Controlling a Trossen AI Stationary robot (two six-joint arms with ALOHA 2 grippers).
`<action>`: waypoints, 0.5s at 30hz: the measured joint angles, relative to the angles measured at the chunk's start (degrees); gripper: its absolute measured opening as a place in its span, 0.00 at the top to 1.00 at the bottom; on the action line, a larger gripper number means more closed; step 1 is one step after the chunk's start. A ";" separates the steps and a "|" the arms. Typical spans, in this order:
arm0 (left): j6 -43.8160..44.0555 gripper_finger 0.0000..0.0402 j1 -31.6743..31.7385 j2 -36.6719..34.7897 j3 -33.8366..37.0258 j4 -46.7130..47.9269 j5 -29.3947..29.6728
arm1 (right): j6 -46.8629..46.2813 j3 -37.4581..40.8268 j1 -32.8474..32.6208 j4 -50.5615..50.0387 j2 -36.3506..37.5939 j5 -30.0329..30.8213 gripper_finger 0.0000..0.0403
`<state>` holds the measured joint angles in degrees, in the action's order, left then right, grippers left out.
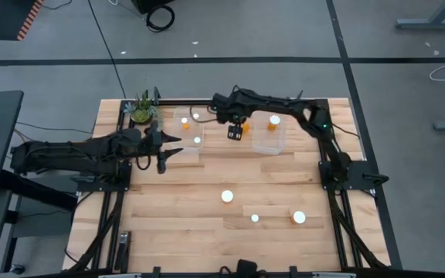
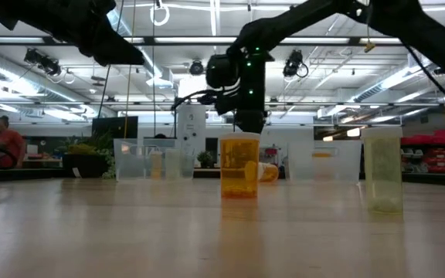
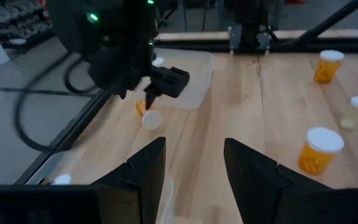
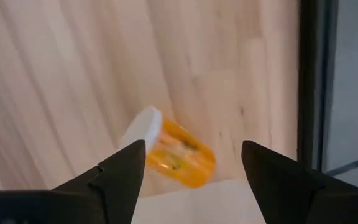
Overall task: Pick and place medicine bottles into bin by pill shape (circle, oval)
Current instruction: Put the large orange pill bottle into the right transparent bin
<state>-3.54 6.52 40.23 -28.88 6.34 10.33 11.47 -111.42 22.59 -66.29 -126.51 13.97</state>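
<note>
An amber medicine bottle (image 4: 180,154) with a white cap (image 4: 142,129) lies on its side on the wood between the two clear bins (image 1: 188,131) (image 1: 270,137) at the table's far side. My right gripper (image 4: 192,148) hangs open above it, pointing steeply down, one finger on either side and clear of it. The left wrist view shows the same bottle (image 3: 146,113) under that gripper. My left gripper (image 3: 194,162) waits open at the table's left, pointing level across it. Three capped bottles (image 1: 227,196) (image 1: 255,218) (image 1: 299,218) stand upright nearer the front.
The left bin holds bottles (image 1: 197,140); the right bin holds one (image 1: 273,121). A small green plant (image 1: 141,108) stands at the far left corner. A black frame rail (image 4: 312,81) runs along the table's far edge close to the lying bottle.
</note>
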 joint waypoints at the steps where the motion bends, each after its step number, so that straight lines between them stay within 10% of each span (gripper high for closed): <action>1: 0.23 0.57 0.01 -0.43 -0.73 1.69 0.02 | 0.97 -1.07 -0.79 -0.82 -1.14 0.91 0.32; 15: 3.30 0.57 0.07 -5.85 -4.99 15.74 0.00 | 15.54 -4.24 -8.42 -4.27 -7.04 12.27 0.31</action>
<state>-0.25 6.59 34.38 -33.87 22.08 10.33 27.01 -115.66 14.17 -70.56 -133.56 26.24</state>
